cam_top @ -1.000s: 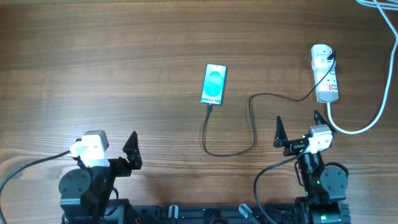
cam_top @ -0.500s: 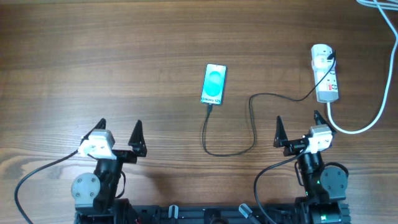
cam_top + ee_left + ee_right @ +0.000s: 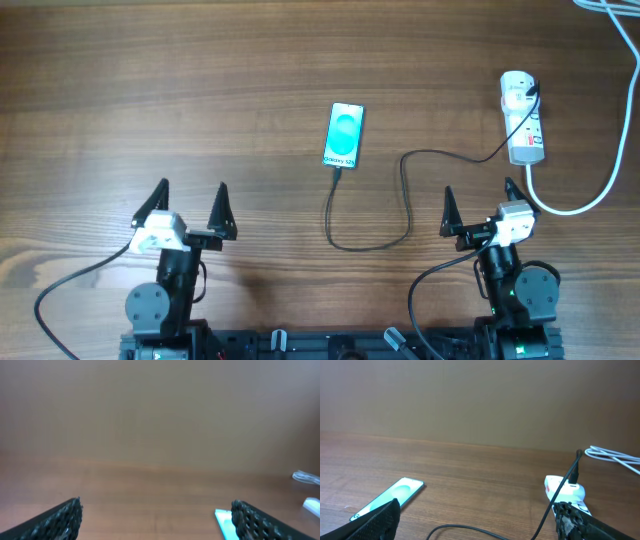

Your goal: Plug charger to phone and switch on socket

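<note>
The phone (image 3: 344, 134) lies face up mid-table with its cyan screen lit; it also shows in the right wrist view (image 3: 390, 499) and at the edge of the left wrist view (image 3: 223, 521). The thin black charger cable (image 3: 400, 205) runs from the phone's lower edge, loops, and reaches the white socket (image 3: 522, 130) at the right, where its plug sits in the outlet (image 3: 568, 490). My left gripper (image 3: 192, 197) is open and empty near the front left. My right gripper (image 3: 479, 199) is open and empty, in front of the socket.
A thick white lead (image 3: 590, 200) curves from the socket off the table's right side and shows again at the back right corner (image 3: 610, 15). The robots' black base cables (image 3: 70, 280) trail by the front edge.
My left arm has moved forward and turned so its open fingers point up the table. The right arm, phone, cable and socket have not moved.
</note>
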`<act>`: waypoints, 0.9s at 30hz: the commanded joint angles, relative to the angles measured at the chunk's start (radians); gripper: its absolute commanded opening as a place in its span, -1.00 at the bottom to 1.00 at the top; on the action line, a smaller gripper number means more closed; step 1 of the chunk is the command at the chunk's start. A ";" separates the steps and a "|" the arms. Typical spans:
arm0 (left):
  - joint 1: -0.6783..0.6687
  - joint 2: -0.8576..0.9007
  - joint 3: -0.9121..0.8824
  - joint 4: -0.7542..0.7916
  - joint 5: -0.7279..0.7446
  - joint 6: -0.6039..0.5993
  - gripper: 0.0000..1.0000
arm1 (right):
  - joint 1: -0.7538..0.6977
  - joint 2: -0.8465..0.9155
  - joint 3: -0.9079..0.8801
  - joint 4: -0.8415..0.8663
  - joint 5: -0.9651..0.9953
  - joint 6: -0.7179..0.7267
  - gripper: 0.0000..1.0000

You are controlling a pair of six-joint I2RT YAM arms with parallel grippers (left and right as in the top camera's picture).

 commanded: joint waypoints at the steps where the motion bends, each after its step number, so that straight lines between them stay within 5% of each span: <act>1: 0.005 -0.010 -0.008 -0.126 -0.014 0.011 1.00 | 0.002 -0.009 -0.002 0.003 0.010 0.017 1.00; 7: 0.004 -0.010 -0.008 -0.176 -0.169 0.043 1.00 | 0.002 -0.009 -0.002 0.003 0.010 0.017 1.00; 12: 0.004 -0.010 -0.008 -0.177 -0.163 0.187 1.00 | 0.002 -0.009 -0.002 0.003 0.010 0.016 0.99; 27: 0.005 -0.010 -0.008 -0.175 -0.148 0.192 1.00 | 0.002 -0.009 -0.002 0.003 0.010 0.017 1.00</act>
